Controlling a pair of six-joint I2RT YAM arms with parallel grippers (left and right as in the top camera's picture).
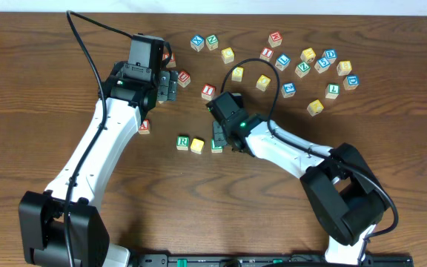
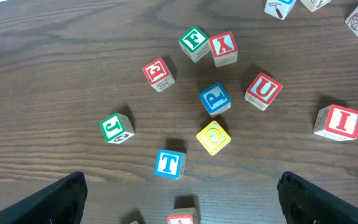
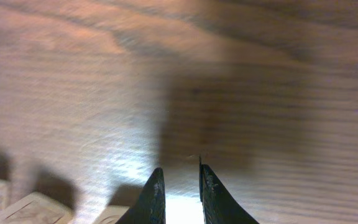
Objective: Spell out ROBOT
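Observation:
A row of three letter blocks lies mid-table: a green R block [image 1: 182,142], a yellow block [image 1: 197,145] and a green block [image 1: 216,146]; their wooden sides show at the bottom left of the right wrist view [image 3: 33,208]. My right gripper [image 1: 219,136] [image 3: 180,180] hovers just beside the row's right end, nearly shut with a narrow gap and nothing between the fingers. My left gripper [image 1: 172,84] [image 2: 182,196] is wide open and empty above a cluster of blocks, with a blue T block [image 2: 169,163] just ahead of it.
The left wrist view shows a yellow G [image 2: 213,137], blue P [image 2: 215,98], green J [image 2: 117,127], red U [image 2: 263,91], red I [image 2: 339,121] and green F [image 2: 194,42]. Several more blocks [image 1: 308,55] lie scattered at the back right.

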